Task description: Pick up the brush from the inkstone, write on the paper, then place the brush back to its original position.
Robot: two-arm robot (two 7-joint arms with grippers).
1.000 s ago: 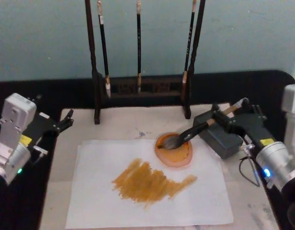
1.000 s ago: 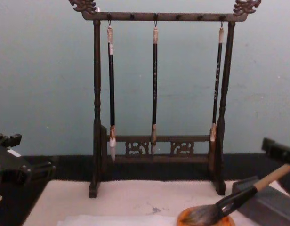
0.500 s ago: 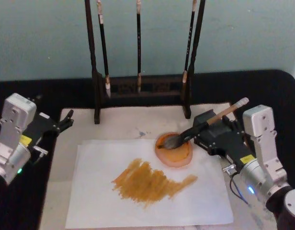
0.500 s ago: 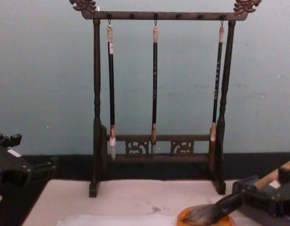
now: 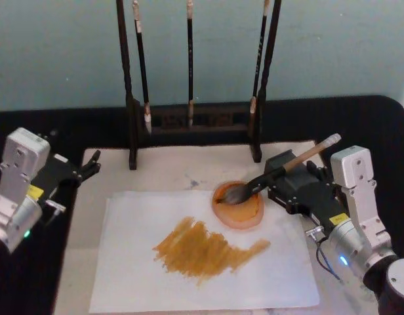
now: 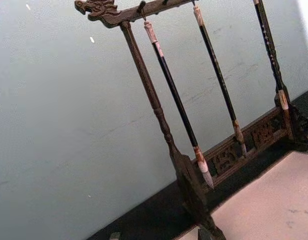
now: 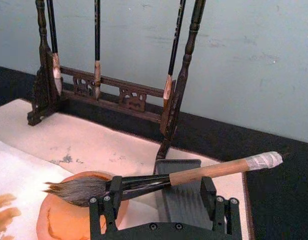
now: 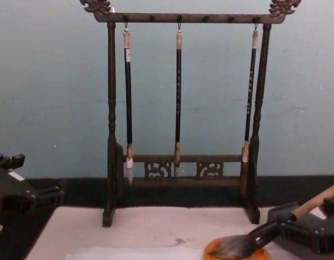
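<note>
Tan-handled brush lies bristles in the inkstone; we see our right gripper spread wide, straddling it. Left gripper: open and empty.

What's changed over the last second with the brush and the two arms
The right gripper moved lower around the brush, open. The brush stayed, bristles in the inkstone. The paper and the left gripper are unchanged.
</note>
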